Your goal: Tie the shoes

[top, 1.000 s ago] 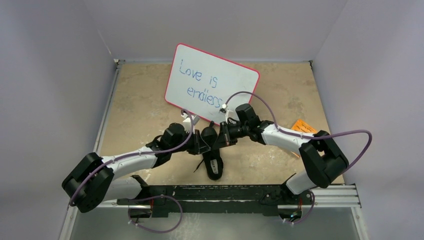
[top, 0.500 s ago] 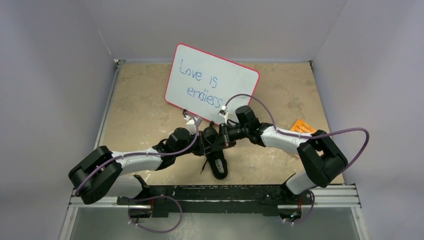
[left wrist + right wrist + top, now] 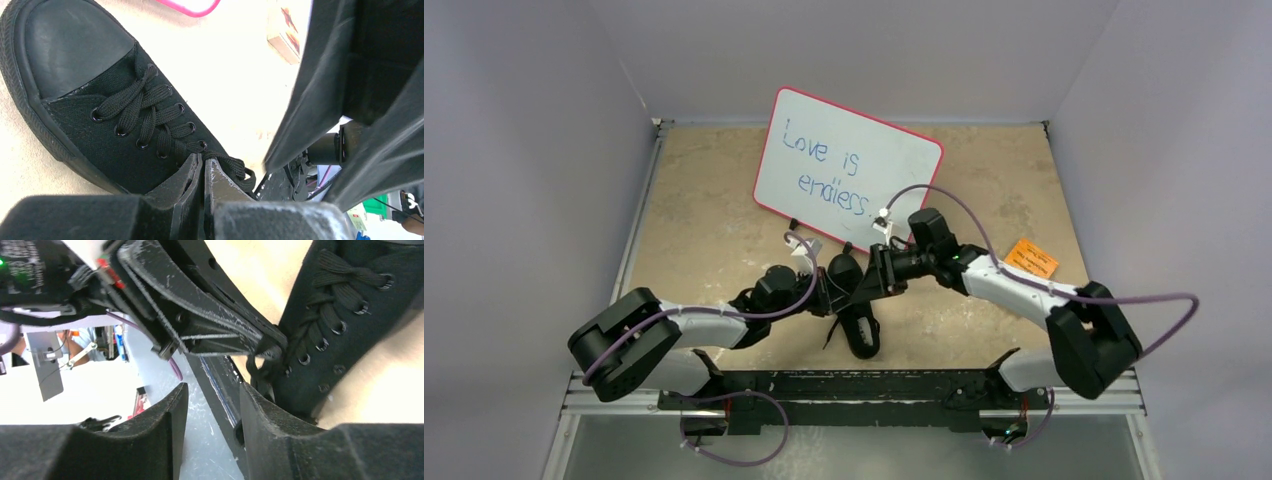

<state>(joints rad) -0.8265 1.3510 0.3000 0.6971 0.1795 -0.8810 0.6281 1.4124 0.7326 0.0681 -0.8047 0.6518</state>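
Left gripper (image 3: 202, 162): jaws closed to a sliver, pinching the laces (image 3: 235, 167) by the top eyelets. Sneaker (image 3: 860, 330): upright on the table (image 3: 704, 220), toward the near edge, below both grippers and near the whiteboard (image 3: 844, 165). Right gripper (image 3: 212, 390): jaws parted, holding nothing, just beside the sneaker's laces.

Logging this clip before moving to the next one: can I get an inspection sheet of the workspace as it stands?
Surface: beige tabletop, mottled.
Job's things: black sneaker on its sole; laces threaded through the eyelets, no bow seen.
Clutter: whiteboard reading "Love is endless"; orange tag.
Tools: left tool shut, apparently on the laces near the top eyelets; right tool open, close beside it.
Cables: purple cables loop off both arms.
Surroundings: plain walls; people and assorted items seen beyond the table.
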